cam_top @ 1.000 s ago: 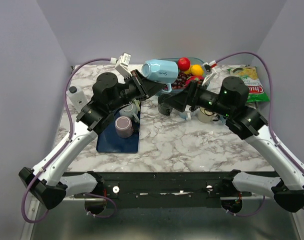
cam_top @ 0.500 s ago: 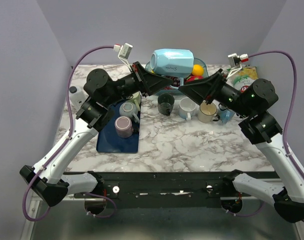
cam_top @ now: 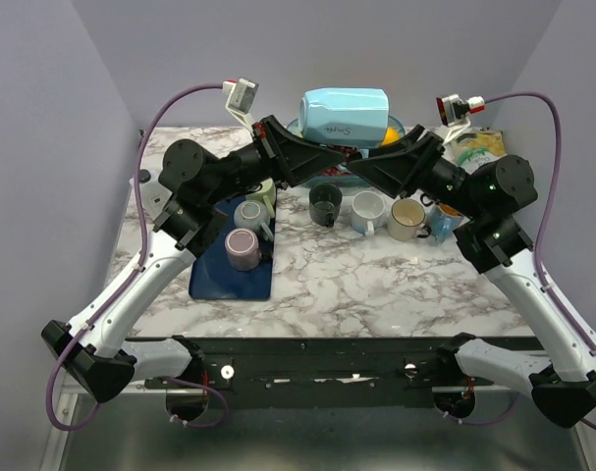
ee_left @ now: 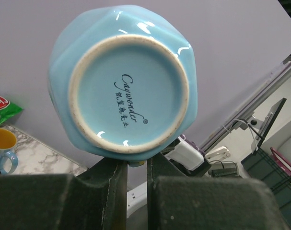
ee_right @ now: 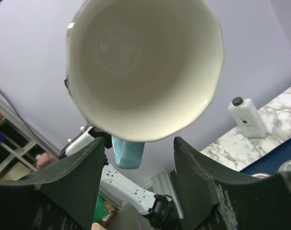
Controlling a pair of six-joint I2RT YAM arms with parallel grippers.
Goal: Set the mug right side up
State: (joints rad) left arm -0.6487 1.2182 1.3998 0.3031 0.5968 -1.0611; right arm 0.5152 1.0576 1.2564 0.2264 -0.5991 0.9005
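A light blue mug (cam_top: 345,116) is held on its side high above the table, base toward the left arm and mouth toward the right arm. My left gripper (cam_top: 337,159) is shut on the mug's handle under the body. The left wrist view shows the stamped base (ee_left: 128,93) above my gripper (ee_left: 134,165). My right gripper (cam_top: 369,164) is open just beside the mug's mouth, not touching it. In the right wrist view the white inside (ee_right: 143,62) fills the top, and the handle (ee_right: 127,151) hangs between the spread fingers of my gripper (ee_right: 139,143).
A dark blue tray (cam_top: 229,277) holds a purple mug (cam_top: 243,247) and a grey mug (cam_top: 250,214). A dark green mug (cam_top: 325,203), a white mug (cam_top: 367,210) and a beige mug (cam_top: 407,218) stand mid-table. A chips bag (cam_top: 479,147) lies back right, and a white bottle (ee_right: 248,117) stands at the far left.
Both arms rose. The left gripper lifted the blue mug higher and turned it level on its side. The right gripper came up with it, beside the mug's mouth.
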